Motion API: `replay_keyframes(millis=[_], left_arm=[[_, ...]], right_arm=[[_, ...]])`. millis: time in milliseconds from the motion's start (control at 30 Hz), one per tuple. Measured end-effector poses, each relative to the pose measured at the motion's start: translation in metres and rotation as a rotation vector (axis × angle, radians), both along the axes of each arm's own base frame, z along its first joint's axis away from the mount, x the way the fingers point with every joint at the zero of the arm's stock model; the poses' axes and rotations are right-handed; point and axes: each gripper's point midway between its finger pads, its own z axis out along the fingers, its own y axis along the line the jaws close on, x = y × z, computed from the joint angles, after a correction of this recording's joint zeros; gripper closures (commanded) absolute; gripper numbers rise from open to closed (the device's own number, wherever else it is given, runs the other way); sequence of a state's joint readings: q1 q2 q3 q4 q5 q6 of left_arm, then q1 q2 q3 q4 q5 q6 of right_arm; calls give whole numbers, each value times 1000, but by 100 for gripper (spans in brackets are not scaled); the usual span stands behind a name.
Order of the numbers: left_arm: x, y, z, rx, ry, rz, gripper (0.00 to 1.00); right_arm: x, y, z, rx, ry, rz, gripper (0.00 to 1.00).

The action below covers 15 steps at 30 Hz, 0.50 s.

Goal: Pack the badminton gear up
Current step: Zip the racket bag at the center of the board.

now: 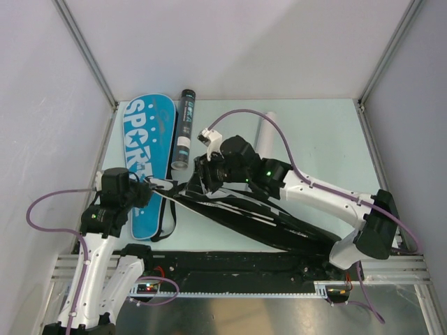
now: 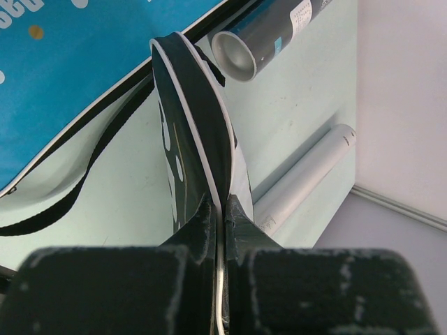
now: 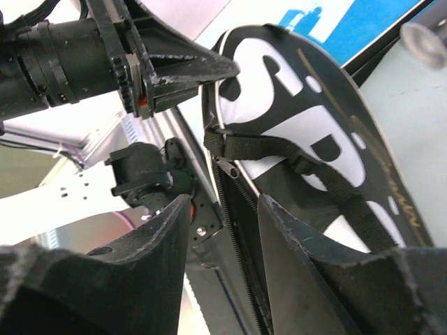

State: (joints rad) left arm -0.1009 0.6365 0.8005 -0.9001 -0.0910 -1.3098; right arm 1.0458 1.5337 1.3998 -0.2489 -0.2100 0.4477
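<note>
L gripper (image 2: pixel 222 206) is clamped shut on the rim of the black cover (image 2: pixel 192 132), w/ the white-piped edge pinched between both fingers. R gripper (image 3: pixel 225 202) is open. The cover's zipper edge runs thru the gap between its fingers; can't tell if the pads touch it. The cover lies diagonally across the table (image 1: pixel 314 153), its tip by the blue cover (image 1: pixel 148 164). Black tube (image 1: pixel 185 125) & white tube (image 1: pixel 265 132) lie further back, apart.
</note>
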Motion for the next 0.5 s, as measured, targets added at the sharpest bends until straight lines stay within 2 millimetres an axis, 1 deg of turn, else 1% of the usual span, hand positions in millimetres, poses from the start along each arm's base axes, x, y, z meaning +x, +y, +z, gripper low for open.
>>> replay_keyframes(millis=[100, 233, 500], left_arm=[[0, 0, 0, 0, 0, 0, 100], [0, 0, 0, -1, 0, 0, 100], [-1, -3, 2, -12, -8, -12, 100]], right_arm=[[-8, 6, -8, 11, 49, 31, 54], [-13, 18, -16, 22, 82, 71, 54], [-19, 34, -45, -14, 57, 160, 55]])
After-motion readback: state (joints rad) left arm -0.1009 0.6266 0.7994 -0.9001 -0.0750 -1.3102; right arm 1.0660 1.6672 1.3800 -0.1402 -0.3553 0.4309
